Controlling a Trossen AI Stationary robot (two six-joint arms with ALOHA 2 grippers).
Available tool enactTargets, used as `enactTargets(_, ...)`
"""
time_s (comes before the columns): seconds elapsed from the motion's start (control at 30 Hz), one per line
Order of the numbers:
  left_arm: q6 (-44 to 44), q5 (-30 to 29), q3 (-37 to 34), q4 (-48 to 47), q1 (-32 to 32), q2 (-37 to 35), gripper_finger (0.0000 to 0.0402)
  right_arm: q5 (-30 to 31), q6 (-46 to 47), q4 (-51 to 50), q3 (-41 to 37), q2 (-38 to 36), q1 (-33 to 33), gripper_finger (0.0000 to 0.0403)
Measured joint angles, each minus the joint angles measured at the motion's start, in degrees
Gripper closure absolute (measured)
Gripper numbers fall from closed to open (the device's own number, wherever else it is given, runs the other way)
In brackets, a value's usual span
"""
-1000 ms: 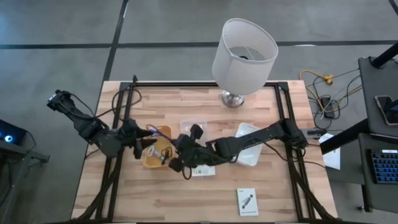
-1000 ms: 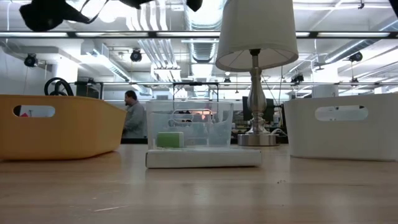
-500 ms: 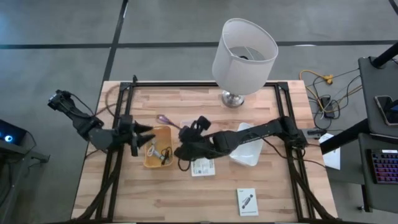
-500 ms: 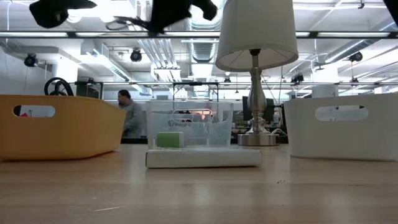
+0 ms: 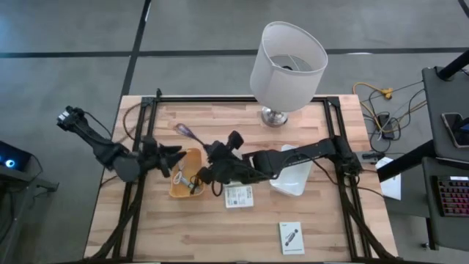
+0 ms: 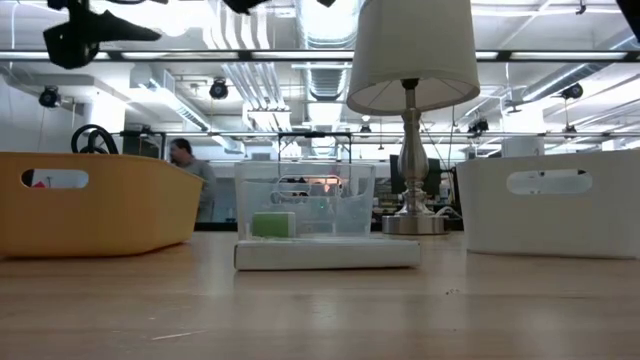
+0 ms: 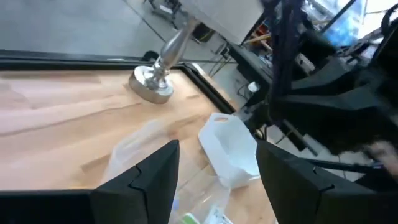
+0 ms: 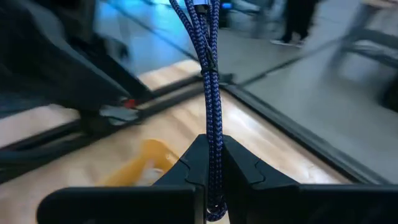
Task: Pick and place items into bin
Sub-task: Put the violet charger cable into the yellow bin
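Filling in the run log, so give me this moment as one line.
right hand: shut on blue braided cable, above yellow bin | left hand: open, beside bin | card: on table

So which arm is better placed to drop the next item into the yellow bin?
Right. The right gripper is shut on a braided blue cable and sits at the yellow bin. The left gripper is open beside the bin, holding nothing.

Cable (image 8: 210, 93): top end cut off by frame edge. Yellow bin (image 5: 183, 176): contents too small to identify. Lamp (image 6: 412, 60): shade top cut off. Right fingers (image 8: 239, 163): tips hidden by cable.
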Motion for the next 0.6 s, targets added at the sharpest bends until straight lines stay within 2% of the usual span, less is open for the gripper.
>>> enactTargets(0.1,5.0,-0.7,-2.5,12.0,0.1,1.1,0.0203,-5.0,-1.0,4.3,-0.4,0.6,-0.4,0.0390)
enactTargets(0.27,17.3,-2.5,-4.7,29.5,0.4,2.4,0.0203,-6.2,-0.6,4.8,-0.5,0.8,-0.3,0.0390)
enactTargets(0.4,22.9,-2.8,-6.0,36.9,1.6,2.3,0.0203,-9.7,-0.6,7.1,-0.6,0.8,-0.4,0.0390)
enactTargets(0.6,23.2,1.1,-7.4,42.3,3.6,3.7,0.0203,-12.6,-0.9,11.0,-0.2,2.8,-0.3,0.0390)
